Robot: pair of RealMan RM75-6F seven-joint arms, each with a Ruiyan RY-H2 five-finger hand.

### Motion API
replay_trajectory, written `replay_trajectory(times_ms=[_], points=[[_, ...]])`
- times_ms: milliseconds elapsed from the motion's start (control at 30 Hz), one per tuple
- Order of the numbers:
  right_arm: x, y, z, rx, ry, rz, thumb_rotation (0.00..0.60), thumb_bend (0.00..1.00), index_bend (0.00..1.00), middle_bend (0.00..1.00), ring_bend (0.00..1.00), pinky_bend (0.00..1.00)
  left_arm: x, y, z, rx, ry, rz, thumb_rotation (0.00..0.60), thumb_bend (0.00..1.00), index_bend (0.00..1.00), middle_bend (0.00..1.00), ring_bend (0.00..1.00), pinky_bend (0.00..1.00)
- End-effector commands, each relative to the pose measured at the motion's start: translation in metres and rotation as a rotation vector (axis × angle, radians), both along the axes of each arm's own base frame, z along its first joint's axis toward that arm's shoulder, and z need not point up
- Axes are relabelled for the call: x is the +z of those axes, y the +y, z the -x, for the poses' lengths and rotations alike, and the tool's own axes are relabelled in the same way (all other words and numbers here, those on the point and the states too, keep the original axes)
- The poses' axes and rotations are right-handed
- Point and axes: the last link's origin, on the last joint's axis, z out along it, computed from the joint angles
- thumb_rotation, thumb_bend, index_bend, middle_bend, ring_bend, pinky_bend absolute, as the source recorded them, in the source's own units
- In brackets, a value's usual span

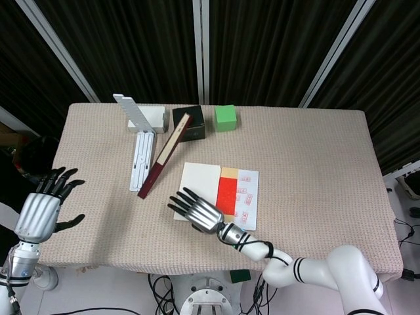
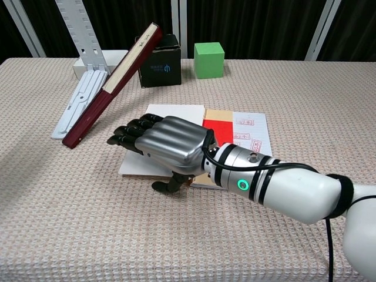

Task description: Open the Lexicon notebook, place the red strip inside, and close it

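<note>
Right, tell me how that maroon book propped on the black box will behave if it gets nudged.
The maroon book leans steeply on the black box, so it would probably slide or topple flat. It looks stiff, hard-covered, and likely fairly heavy for its size.

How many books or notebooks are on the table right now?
2: the open notebook lying flat mid-table under the right hand, and a maroon book leaning on the black box at the back.

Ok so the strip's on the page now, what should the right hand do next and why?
Probably hook the fingers under the white left cover and fold it rightward over the red strip. The notebook lies open, the strip sits on its middle, and the right hand hovers palm down at the cover's left edge, holding nothing. The left hand is off at the table's edge, uninvolved.
</note>
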Motion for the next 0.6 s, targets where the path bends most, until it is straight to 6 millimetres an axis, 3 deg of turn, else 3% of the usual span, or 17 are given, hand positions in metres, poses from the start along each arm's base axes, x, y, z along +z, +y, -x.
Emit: replay_trajectory(times_ms=[33, 133, 267, 600], points=[[-0.002, -0.004, -0.001, -0.013, 0.001, 0.019, 0.600, 0.31, 0.00, 0.00, 0.00, 0.00, -0.001, 0.000, 0.000, -0.001, 0.000, 0.002, 0.600, 0.03, 0.27, 0.13, 0.08, 0.12], [-0.004, -0.007, -0.004, -0.018, 0.000, 0.032, 0.600, 0.34, 0.00, 0.00, 0.00, 0.00, -0.001, 0.000, 0.000, -0.001, -0.001, 0.002, 0.600, 0.03, 0.27, 0.13, 0.08, 0.12], [-0.002, -0.006, -0.005, 0.006, -0.010, 0.060, 0.600, 0.48, 0.00, 0.00, 0.00, 0.00, 0.001, -0.001, 0.001, -0.001, 0.001, -0.003, 0.600, 0.03, 0.27, 0.13, 0.08, 0.12], [0.029, -0.001, 0.006, 0.052, -0.045, 0.149, 0.600, 0.49, 0.00, 0.00, 0.00, 0.00, 0.003, -0.006, 0.000, -0.010, -0.001, -0.010, 0.600, 0.03, 0.27, 0.13, 0.08, 0.12]])
